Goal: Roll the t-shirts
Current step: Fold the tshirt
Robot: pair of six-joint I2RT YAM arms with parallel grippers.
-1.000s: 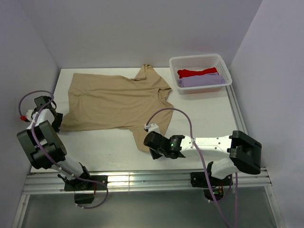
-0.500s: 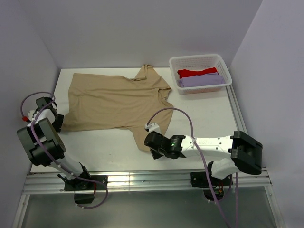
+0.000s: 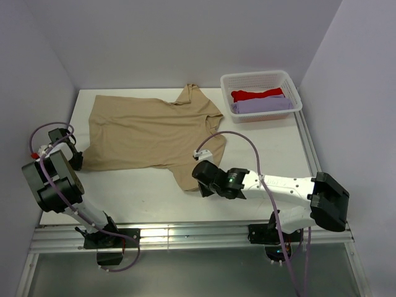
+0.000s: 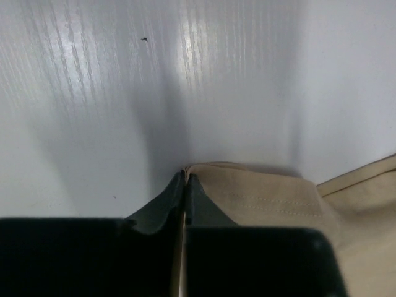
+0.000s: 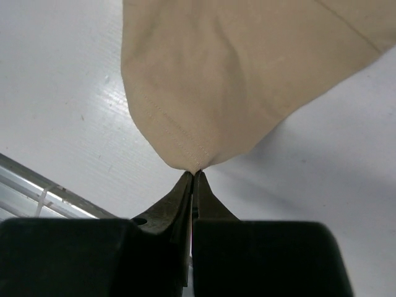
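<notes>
A tan t-shirt [image 3: 148, 133] lies spread flat on the white table [image 3: 266, 151], neck toward the basket. My left gripper [image 3: 77, 161] sits at the shirt's near-left hem corner. In the left wrist view this left gripper [image 4: 185, 177] is shut, with a strip of tan t-shirt [image 4: 266, 201] pinched between its fingers. My right gripper [image 3: 193, 184] holds the near sleeve corner. The right wrist view shows this right gripper [image 5: 194, 174] shut on the stitched tip of the tan t-shirt [image 5: 235, 80], which rises off the table. A red t-shirt [image 3: 255, 94] and a lavender t-shirt [image 3: 263, 105] lie in the basket.
A white lattice basket [image 3: 230, 83] stands at the table's back right corner. Grey walls close in the back and both sides. A metal rail [image 3: 185, 235] runs along the near edge, and it shows as the metal rail [image 5: 31, 185] by the right gripper.
My left gripper has closed on the hem corner. The right arm has moved away from the near edge, carrying the sleeve corner with it.
</notes>
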